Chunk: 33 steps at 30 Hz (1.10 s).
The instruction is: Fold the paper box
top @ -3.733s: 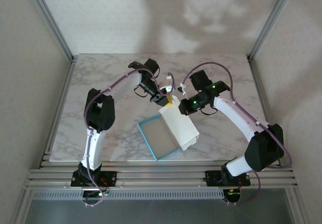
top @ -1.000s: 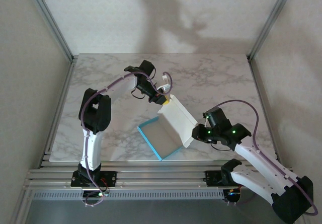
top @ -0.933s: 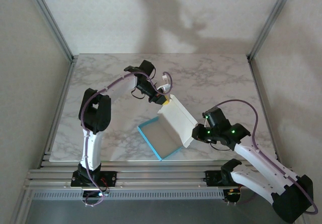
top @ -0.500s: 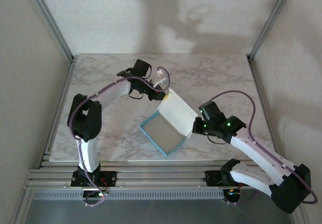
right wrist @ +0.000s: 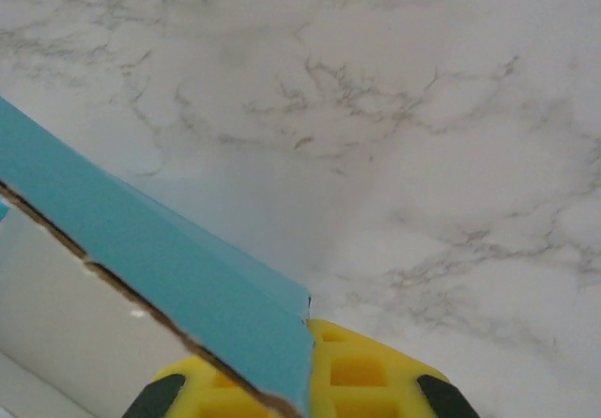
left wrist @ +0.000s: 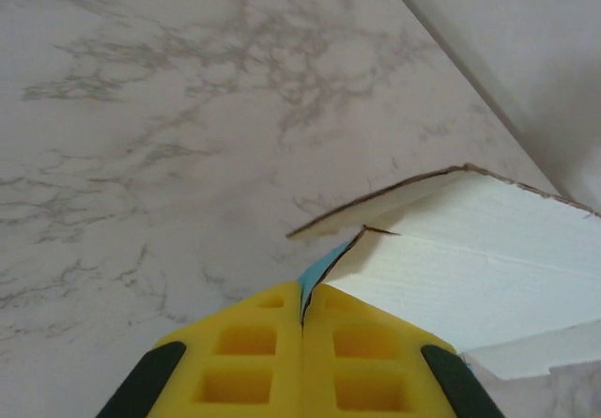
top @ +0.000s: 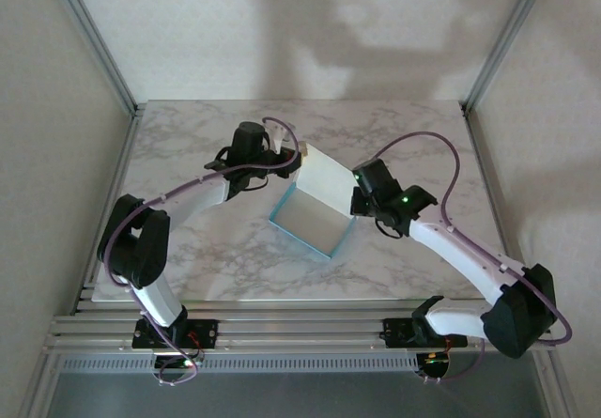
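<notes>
In the top external view, the paper box sat near the middle of the marble bench, between the two arms. Its open side faced up, showing a pale grey inside with thin turquoise edges, and a white panel rose tilted along its far side. The left tool met the far-left corner of that panel. The right tool met the panel's right end. From above I could not tell how either tool's jaws stood.

In the left wrist view, the left tool was closed. Its two yellow fingers were pressed together on a thin turquoise sliver of the paper box. Beyond the fingertips two white card panels spread to the right, with brown cut edges and a narrow split between them at the pinched corner. The veined bench lay behind, and a plain wall crossed the upper right corner.

In the right wrist view, the right tool was also closed, gripping the paper box by a card edge. The card ran from the left border down to the fingertips, turquoise on the face toward the bench and pale on the near face, with a rough brown edge between. One yellow finger showed to the right of the card and a smaller part of the other showed to its left.
</notes>
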Tool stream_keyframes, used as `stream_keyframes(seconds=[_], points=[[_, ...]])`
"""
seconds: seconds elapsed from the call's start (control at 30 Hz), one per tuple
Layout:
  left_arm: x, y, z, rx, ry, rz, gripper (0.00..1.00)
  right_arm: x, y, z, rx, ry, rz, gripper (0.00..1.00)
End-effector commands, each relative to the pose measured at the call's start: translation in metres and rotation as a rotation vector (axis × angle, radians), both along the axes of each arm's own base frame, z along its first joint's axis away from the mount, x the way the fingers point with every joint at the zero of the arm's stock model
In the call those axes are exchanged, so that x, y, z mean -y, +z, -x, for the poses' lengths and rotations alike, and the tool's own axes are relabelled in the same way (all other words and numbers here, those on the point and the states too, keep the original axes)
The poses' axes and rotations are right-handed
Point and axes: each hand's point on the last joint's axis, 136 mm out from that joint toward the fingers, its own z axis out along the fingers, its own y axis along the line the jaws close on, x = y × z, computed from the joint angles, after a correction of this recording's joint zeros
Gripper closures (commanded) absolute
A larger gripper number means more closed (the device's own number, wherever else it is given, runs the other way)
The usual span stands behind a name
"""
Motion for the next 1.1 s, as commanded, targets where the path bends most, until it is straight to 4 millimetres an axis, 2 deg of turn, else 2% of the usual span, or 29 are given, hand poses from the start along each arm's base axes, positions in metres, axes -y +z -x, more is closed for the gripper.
stream_keyframes(seconds=[0.0, 0.33, 0.5, 0.77, 1.07], points=[[0.004, 0.015, -0.012, 0.038, 0.114, 0.067, 0.97, -0.007, 0.032, -0.032, 0.144, -0.026, 0.016, 1.00], [-0.010, -0.006, -0.009, 0.111, 0.206, 0.076, 0.97, -0.019, 0.025, -0.069, 0.200, -0.070, 0.026, 1.00], [-0.018, -0.013, -0.003, 0.134, 0.231, 0.099, 0.97, -0.022, 0.018, -0.079, 0.229, -0.094, 0.016, 1.00], [-0.030, -0.021, 0.009, 0.167, 0.282, 0.155, 0.97, -0.016, 0.001, -0.074, 0.248, -0.117, 0.003, 1.00], [-0.030, -0.027, 0.024, 0.179, 0.301, 0.152, 0.97, -0.011, -0.022, -0.062, 0.224, -0.138, -0.027, 1.00]])
